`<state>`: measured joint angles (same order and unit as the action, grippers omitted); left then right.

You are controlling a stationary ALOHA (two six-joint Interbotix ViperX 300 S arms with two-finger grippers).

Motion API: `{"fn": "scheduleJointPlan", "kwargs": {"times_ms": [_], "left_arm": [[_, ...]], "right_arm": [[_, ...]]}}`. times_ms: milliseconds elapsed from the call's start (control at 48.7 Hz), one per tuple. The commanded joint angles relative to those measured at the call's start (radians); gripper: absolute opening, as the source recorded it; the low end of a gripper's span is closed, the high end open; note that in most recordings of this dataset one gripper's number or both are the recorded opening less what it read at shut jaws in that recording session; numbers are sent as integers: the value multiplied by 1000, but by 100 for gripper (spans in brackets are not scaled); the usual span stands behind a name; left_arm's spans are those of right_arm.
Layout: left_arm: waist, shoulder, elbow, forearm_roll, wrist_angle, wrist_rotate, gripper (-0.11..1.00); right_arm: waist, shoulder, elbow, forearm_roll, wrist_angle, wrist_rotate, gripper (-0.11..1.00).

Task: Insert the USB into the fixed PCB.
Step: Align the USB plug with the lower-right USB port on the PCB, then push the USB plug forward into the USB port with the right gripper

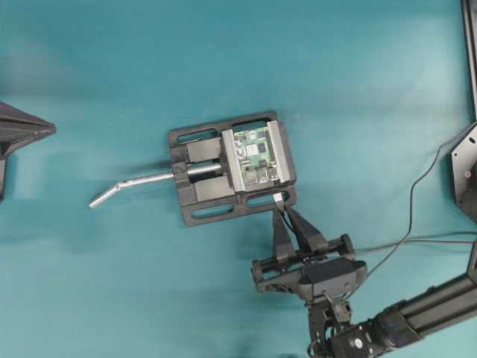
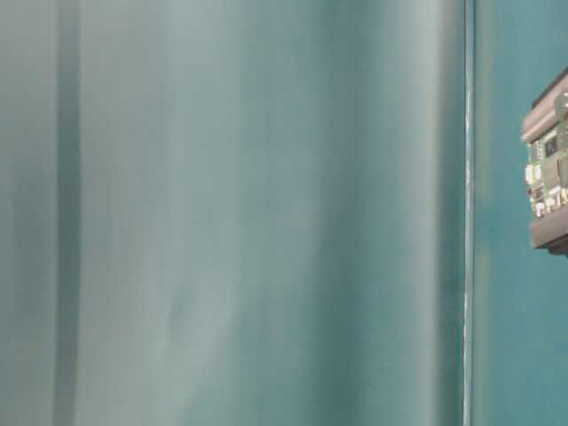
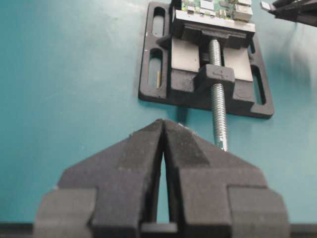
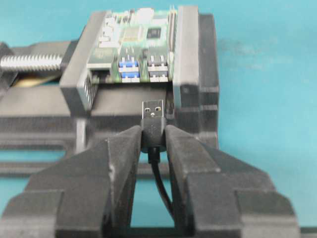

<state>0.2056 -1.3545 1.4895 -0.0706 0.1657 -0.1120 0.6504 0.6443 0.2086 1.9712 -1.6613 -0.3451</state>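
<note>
On the far left of my overhead view, the left gripper (image 3: 162, 130) sits back at the edge of the teal bench (image 1: 112, 283), its fingertips pressed together on nothing. Next comes the bent silver handle rod (image 1: 130, 186), running into the black vise (image 1: 201, 186) that lies flat mid-bench. Clamped between the vise's grey bars is the circuit board (image 1: 256, 154), green, with black chips and silver port blocks along the edge that faces my right arm. From the right wrist camera I can see two of those ports have blue inserts and two are pale.

Just below that edge, the right gripper (image 4: 152, 135) pinches the USB plug (image 4: 153, 113) by its short black body. Its silver metal tip sticks out past the fingertips, points at the board and stops short of the ports, slightly below them in this view. A thin black cable (image 1: 417, 198) trails from the plug back between the fingers and loops away to the right side of the bench.
</note>
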Motion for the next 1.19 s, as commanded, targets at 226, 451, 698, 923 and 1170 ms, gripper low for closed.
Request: {"fn": "scheduleJointPlan", "kwargs": {"times_ms": [226, 451, 698, 923, 1170], "left_arm": [[2, 6, -29, 3, -5, -3, 0], [2, 6, -29, 3, -5, -3, 0], [0, 8, -29, 3, -5, -3, 0], [2, 6, -29, 3, -5, -3, 0], [2, 6, -29, 3, -5, -3, 0]], "right_arm": [[-21, -48, -3, -11, -11, -2, 21], [-32, -54, 0, -14, -11, -3, 21], [-43, -57, 3, -34, -12, -3, 21], [-48, -58, 8, -34, -9, -2, 21], [-48, -58, 25, -34, -9, -2, 21]]}}
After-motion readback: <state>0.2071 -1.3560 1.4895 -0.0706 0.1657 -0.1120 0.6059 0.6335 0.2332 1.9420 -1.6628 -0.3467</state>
